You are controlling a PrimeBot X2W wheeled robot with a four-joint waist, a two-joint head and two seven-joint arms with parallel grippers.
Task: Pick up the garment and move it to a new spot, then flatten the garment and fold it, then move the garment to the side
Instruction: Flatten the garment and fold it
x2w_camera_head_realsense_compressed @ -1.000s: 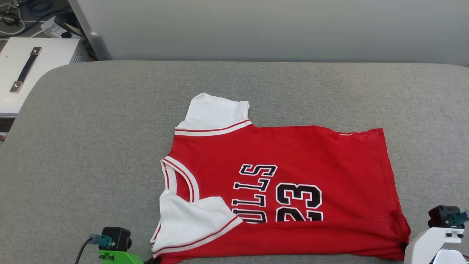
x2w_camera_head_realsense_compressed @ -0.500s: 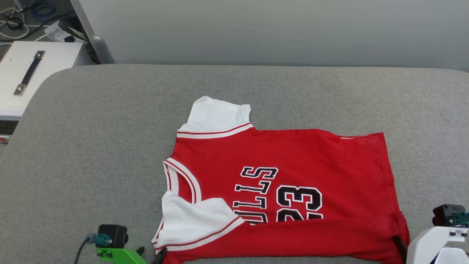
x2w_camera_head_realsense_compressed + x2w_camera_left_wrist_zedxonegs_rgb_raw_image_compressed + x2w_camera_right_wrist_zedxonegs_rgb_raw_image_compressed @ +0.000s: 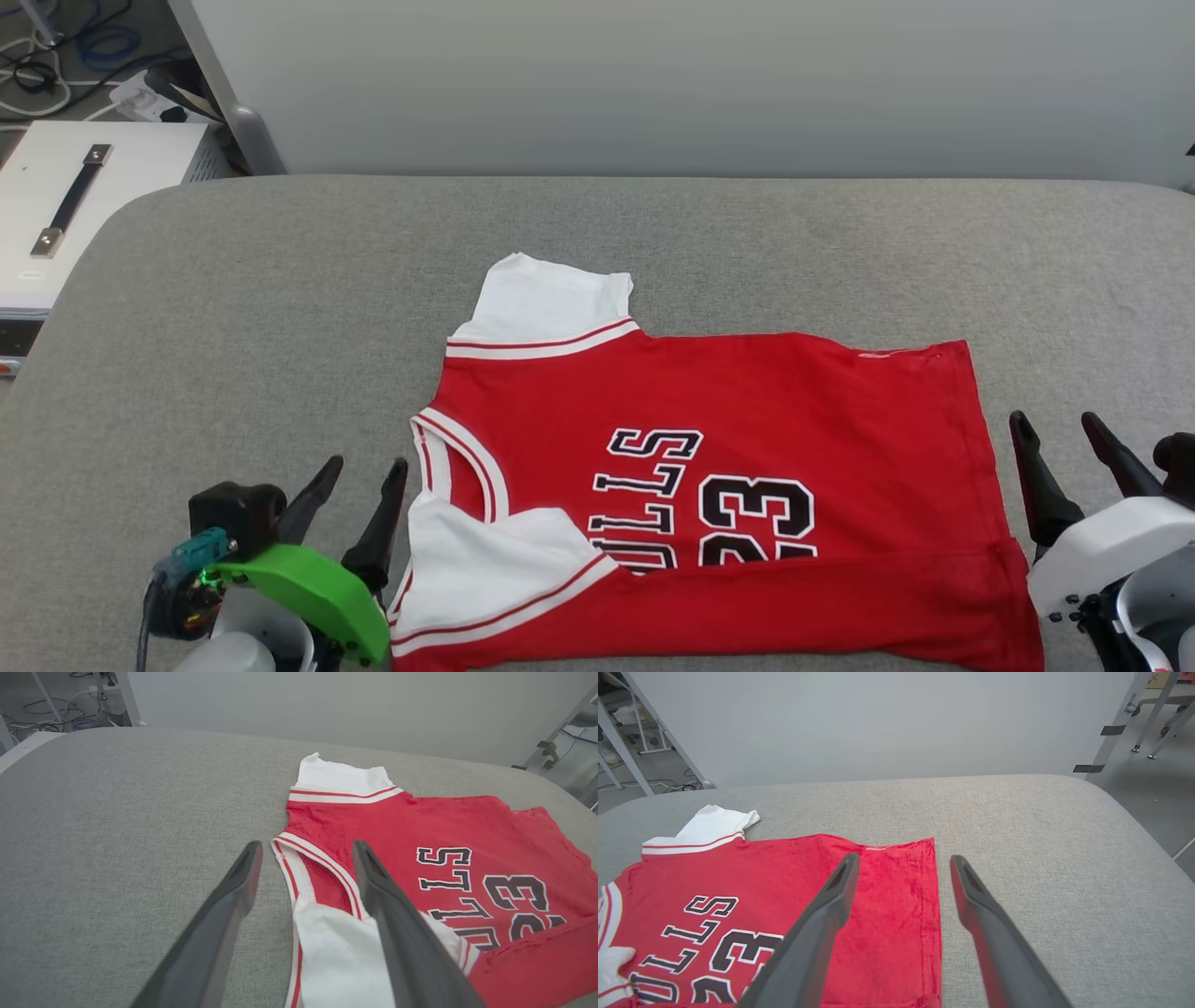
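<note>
Looking down on a red basketball-jersey shirt with short white sleeves, black BULLS lettering and a 23 (image 3: 709,485), laid out around the middle of a grey fabric-covered table (image 3: 280,308), a touch towards the near edge. Lying sideways, neck opening to the left and hem (image 3: 976,439) to the right. Mostly smooth, no big rumples.

One fold in already, by the look of it: near long edge turned over towards the far side as a red band (image 3: 794,597), cutting off the bottoms of the letters and the number. Near white sleeve (image 3: 485,560) flipped up onto the chest. Far white sleeve (image 3: 551,294) sticking out flat, not yet tucked.

Over to the left gripper (image 3: 367,461) with its two long dark fingers: spread wide, gripping nothing, poised just beside the collar. Seen from the left wrist, straddling the striped neck trim (image 3: 292,872) without pinching it.

Same picture at the right gripper (image 3: 1054,418): parted, empty, just off the hem at the right edge. From the right wrist, one finger over red cloth, the other over bare table.

Judging progress: pick-up, relocation and flattening apparently done, folding only begun. Probably left to do: far side and far sleeve folded in, a fold across the length, then the move to the side.

Far left, off the table, a white box with a black handle (image 3: 84,187), well out of the way.
</note>
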